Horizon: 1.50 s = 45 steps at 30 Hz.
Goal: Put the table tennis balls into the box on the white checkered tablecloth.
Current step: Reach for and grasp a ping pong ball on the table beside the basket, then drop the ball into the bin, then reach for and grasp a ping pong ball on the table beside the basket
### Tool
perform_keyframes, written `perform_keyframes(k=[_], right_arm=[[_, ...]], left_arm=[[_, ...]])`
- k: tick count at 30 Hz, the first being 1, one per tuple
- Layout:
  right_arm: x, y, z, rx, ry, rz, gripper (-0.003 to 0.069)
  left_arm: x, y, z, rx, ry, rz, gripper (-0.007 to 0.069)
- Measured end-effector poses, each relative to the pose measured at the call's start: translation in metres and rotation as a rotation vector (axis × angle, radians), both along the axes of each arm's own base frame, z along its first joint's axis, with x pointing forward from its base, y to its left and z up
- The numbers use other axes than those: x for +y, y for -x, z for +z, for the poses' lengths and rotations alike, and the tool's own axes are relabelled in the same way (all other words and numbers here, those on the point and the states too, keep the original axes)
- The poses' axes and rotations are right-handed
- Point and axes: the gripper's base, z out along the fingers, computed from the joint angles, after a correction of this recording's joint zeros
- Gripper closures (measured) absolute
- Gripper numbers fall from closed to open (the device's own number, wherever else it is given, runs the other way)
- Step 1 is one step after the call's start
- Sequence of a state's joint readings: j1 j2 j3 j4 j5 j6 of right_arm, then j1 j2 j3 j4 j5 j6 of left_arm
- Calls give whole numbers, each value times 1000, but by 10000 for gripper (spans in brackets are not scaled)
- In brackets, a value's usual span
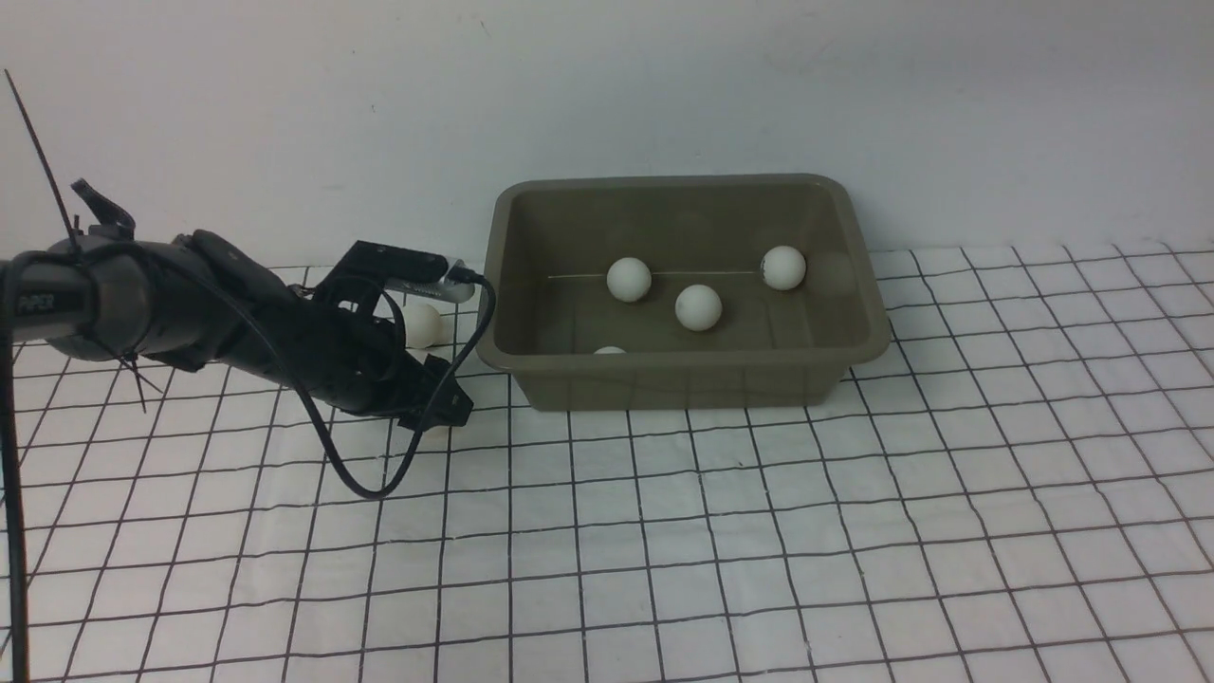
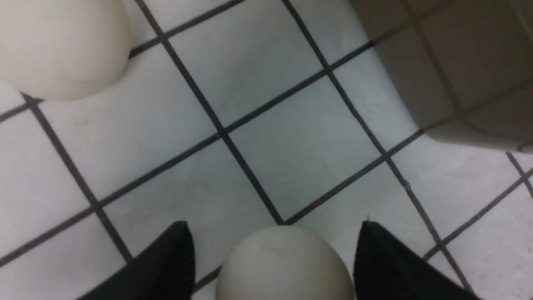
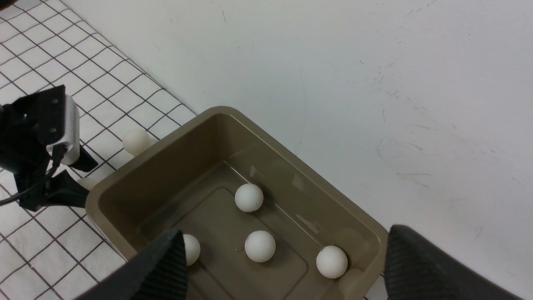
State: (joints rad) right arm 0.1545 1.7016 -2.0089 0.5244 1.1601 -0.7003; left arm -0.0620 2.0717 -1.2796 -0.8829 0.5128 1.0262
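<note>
The left tool (image 2: 272,228) is spread around one ball (image 2: 283,266) on the checkered cloth (image 1: 759,522), not pinching yet. Another ball (image 1: 420,324) lies near it. Four balls (image 1: 699,307) are already in the box (image 1: 683,182). The right tool (image 3: 285,237) hangs spread over it, empty. Two to go, I think.

"PIPER" in white lettering is printed on the black tubular left arm link (image 1: 57,304), far left. Nothing else is legible.

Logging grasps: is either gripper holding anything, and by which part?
Nothing is held. Left gripper, open, straddles a ball without touching it; right gripper is open and empty.
</note>
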Motion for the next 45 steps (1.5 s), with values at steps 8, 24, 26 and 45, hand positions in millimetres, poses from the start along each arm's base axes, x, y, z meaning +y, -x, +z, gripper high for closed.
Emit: perform_keyframes(k=[8,24,26,45], right_arm=[[1,0,0,2,-10,4,80],[1,0,0,3,-13,5,80],[1,0,0,3,-13,5,80],[1,1,0,15,-12,13,80]], left_arm=[[6,-1,24,-70,-51,-40,279],[-34,-16,101,-473,140,-248,279],[-40,-24,95,-514,184,-274,279],[12,-21,132,-470,73,-105,179]])
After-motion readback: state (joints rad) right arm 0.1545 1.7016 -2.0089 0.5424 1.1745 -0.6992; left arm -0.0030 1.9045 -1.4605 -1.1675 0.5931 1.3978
